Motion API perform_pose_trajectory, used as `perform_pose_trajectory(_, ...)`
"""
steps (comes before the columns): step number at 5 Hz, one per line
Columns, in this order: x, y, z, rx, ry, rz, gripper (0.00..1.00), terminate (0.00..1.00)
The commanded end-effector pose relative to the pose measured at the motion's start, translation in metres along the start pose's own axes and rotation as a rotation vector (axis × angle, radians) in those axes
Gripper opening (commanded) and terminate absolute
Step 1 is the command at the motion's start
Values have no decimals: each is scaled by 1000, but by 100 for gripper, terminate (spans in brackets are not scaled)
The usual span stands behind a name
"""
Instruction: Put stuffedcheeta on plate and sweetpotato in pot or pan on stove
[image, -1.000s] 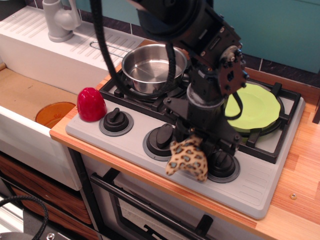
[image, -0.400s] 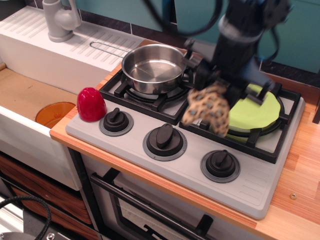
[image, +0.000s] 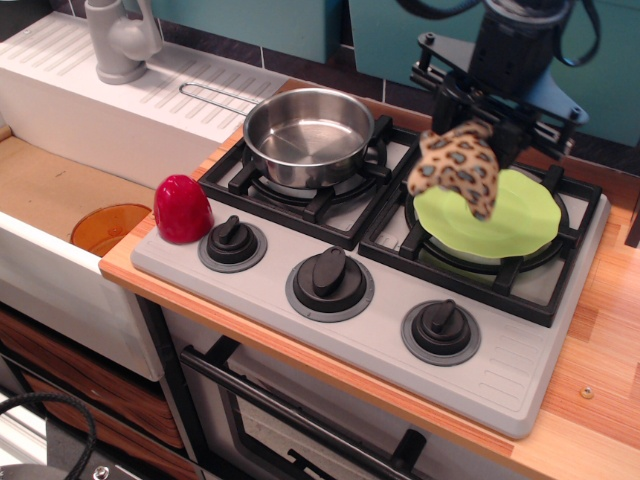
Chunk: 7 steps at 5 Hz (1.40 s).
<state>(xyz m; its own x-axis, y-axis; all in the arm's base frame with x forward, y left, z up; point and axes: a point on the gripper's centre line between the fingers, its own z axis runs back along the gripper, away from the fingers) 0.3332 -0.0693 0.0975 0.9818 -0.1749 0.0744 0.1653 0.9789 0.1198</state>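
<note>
Stuffedcheeta (image: 455, 167), the spotted plush, is hanging in the air from the gripper (image: 480, 125), whose fingers are clamping its upper end, above the near left edge of the plate (image: 510, 215). It is not resting there yet, so the first placement is looking nearly done but unfinished. The plate is sitting on the right rear burner of the stove (image: 520, 370). Sweetpotato (image: 182, 209) (red and glossy) is sitting untouched at the stove's left corner, and the pan (image: 305, 135) is standing empty on the left rear burner.
</note>
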Motion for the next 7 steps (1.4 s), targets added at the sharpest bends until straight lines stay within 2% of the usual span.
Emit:
perform_pose_trajectory(1,34,15,7,-3,-81,-33,0,0)
perform_pose_trajectory(2,36,17,2,0,-102,-44,0,0)
perform_pose_trajectory(3,37,18,-3,12,-125,-51,100,0)
perform_pose_trajectory(5,35,18,-4,16,-143,-46,100,0)
perform_pose_trajectory(6,32,19,4,4,-128,-51,100,0)
perform_pose_trajectory(7,25,27,19,-20,-88,-79,100,0)
